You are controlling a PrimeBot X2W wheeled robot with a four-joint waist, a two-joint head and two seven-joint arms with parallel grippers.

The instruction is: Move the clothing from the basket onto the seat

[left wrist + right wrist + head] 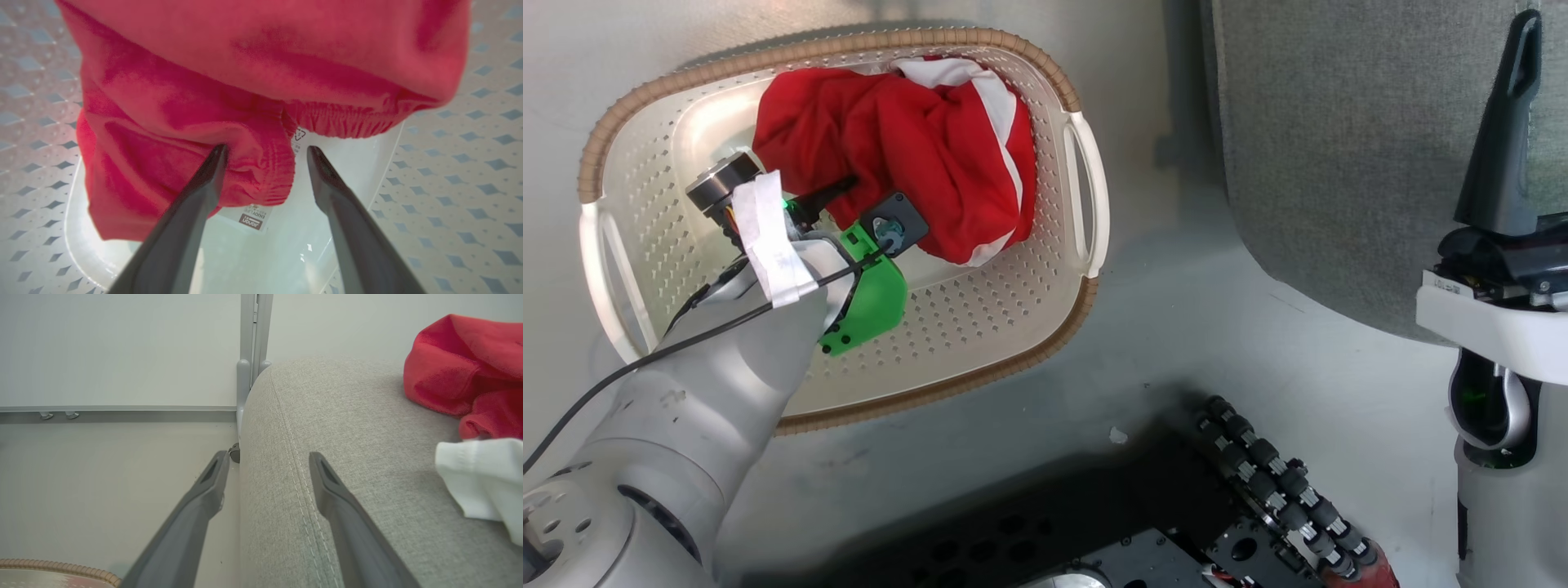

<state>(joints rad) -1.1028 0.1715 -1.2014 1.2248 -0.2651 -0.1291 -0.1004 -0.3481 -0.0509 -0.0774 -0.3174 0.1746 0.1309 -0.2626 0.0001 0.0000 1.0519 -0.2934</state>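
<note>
Well inside the basket (980, 327), left fingers (192, 212) astride red clothing (245, 73).

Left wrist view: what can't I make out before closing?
- Left wrist view: red garment covers part of the label.
- Head view: left arm covers the near-left corner of the basket.
- Right wrist view: second garment on the seat cut by the right edge.

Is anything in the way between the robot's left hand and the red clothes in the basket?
No, nothing visible is. The left hand is open inside the basket, and its fingers sit right at the red clothes, with a bunched fold between them.
</note>
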